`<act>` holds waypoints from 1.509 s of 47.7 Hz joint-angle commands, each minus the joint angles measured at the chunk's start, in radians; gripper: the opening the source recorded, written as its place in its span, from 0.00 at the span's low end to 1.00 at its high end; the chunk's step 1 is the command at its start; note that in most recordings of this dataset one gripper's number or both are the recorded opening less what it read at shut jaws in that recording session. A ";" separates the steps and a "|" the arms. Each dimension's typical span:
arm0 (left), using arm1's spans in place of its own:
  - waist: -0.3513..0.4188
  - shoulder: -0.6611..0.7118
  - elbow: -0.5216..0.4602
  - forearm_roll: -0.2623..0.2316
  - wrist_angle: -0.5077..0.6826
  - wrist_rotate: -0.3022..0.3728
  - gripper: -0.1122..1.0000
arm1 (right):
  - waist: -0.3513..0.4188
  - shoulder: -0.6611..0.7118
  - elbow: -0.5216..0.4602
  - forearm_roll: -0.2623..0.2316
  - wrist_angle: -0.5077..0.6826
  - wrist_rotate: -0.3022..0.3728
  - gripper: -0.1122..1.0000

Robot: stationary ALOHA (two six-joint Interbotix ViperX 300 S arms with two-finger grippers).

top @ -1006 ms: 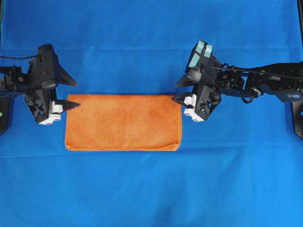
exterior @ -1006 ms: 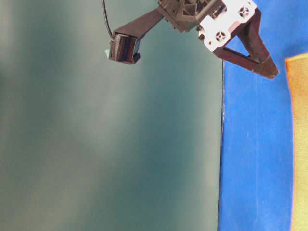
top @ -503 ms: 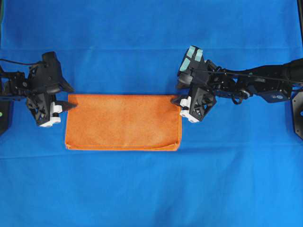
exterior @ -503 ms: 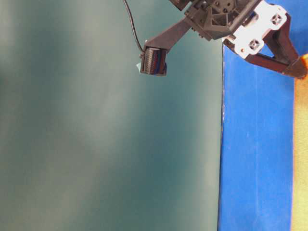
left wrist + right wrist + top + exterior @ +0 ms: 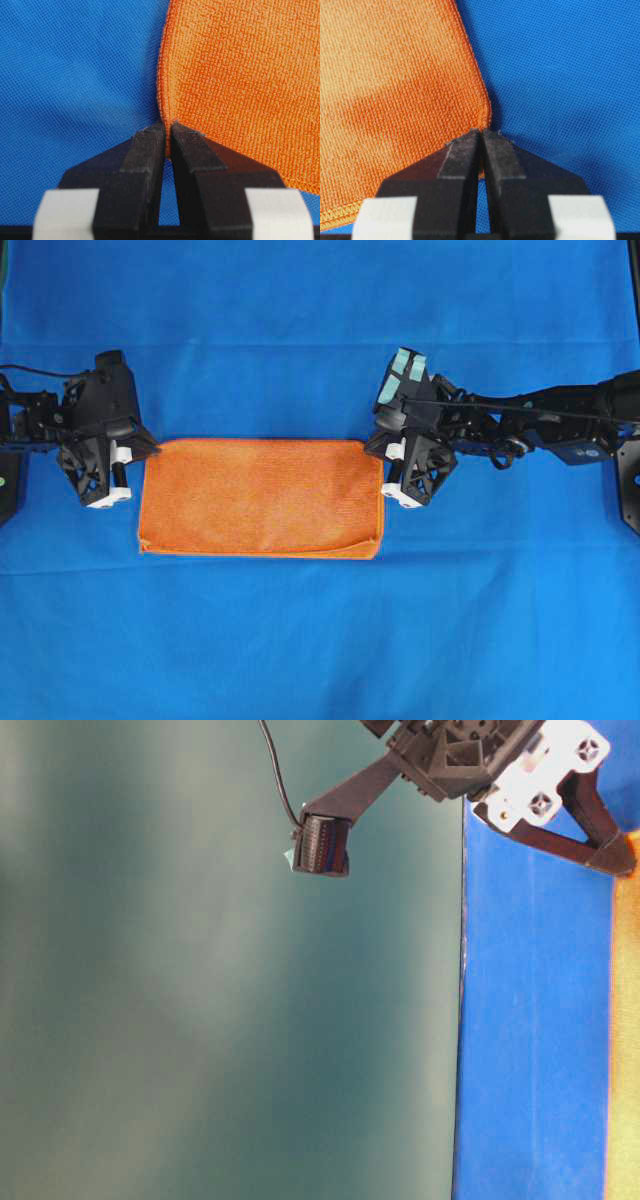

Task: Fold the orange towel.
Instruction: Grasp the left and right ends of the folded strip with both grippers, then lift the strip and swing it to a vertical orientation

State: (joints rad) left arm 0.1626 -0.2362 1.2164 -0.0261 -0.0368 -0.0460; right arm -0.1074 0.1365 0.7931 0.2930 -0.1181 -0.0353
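Blue cloth (image 5: 320,640) covers the surface; on it the orange towel (image 5: 262,498) lies folded in half, left gripper (image 5: 167,131) and right gripper (image 5: 481,134) each pinching a far corner.

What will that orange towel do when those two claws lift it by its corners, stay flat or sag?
Probably sag: the orange towel looks like soft terry, already folded over and lying limp on the blue cloth. It likely weighs little, since thin fingers pinch only a corner. The nubby weave seen at the right gripper should resist slipping.
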 commanded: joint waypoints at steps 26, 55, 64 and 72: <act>-0.026 -0.216 -0.137 0.000 0.282 -0.034 0.12 | 0.005 -0.187 -0.014 -0.002 0.107 0.006 0.12; -0.120 -0.477 -0.140 0.000 0.304 -0.041 0.12 | 0.002 -0.408 -0.009 -0.031 0.173 0.003 0.12; -0.152 -0.436 -0.149 0.000 0.244 -0.041 0.12 | -0.040 -0.407 -0.008 -0.031 0.172 0.005 0.12; -0.210 -0.350 -0.181 0.000 0.129 -0.040 0.12 | -0.123 -0.400 -0.009 -0.054 0.167 0.003 0.12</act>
State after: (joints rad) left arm -0.0215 -0.6228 1.0799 -0.0261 0.1503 -0.0874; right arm -0.1963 -0.2500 0.7946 0.2516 0.0568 -0.0307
